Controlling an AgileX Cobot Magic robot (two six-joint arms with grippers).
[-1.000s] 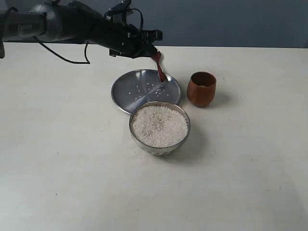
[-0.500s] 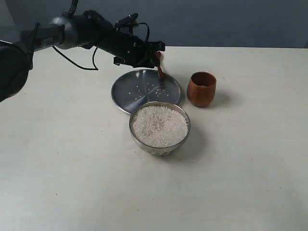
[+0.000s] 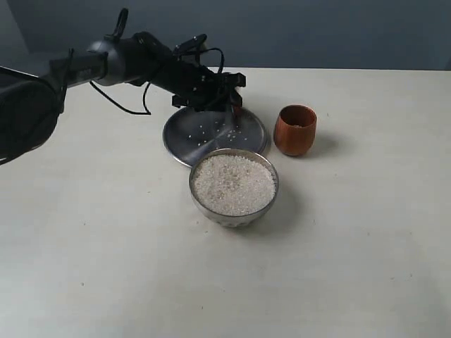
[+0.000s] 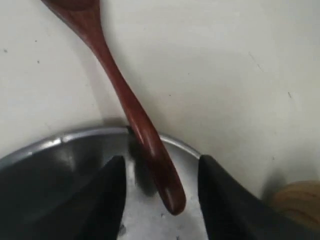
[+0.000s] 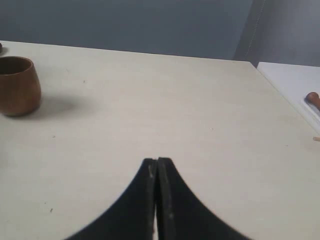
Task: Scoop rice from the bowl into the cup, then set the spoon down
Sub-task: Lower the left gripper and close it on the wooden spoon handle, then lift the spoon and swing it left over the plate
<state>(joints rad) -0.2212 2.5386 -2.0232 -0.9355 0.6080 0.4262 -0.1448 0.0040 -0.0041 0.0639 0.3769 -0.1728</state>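
1. Progress – the spoon (image 4: 118,90) lies down and nothing is pinching it, but the last step of the task is not quite done. The bowl (image 3: 232,215) is heaped with rice (image 3: 233,184). How much reached the cup (image 3: 295,134) I cannot tell, since its inside is too dark and small to read. A few stray grains dot the flat steel plate (image 3: 187,137).

2. What is left, as I judge it – closing the left gripper on the handle again to shift the spoon, then letting go and drawing the arm clear.

3. Where the spoon rests: the end of its handle sits over the plate's rim at roughly 1 o'clock on the plate in the exterior view. The neck and head run outward onto the bare counter (image 3: 106,246).

4. Left gripper (image 4: 161,165): jaws partly open, one on each side of the handle end. There is a visible gap on both sides, so the spoon lies between them, apparently untouched.

5. Right gripper (image 5: 157,165): fingers pressed together, holding nothing. It hangs over empty counter well apart from the cup (and plays no part here).

6. Layout in the exterior view: the plate sits at 11–12 o'clock from the bowl, just beside it, and the cup is near at about 1 o'clock.
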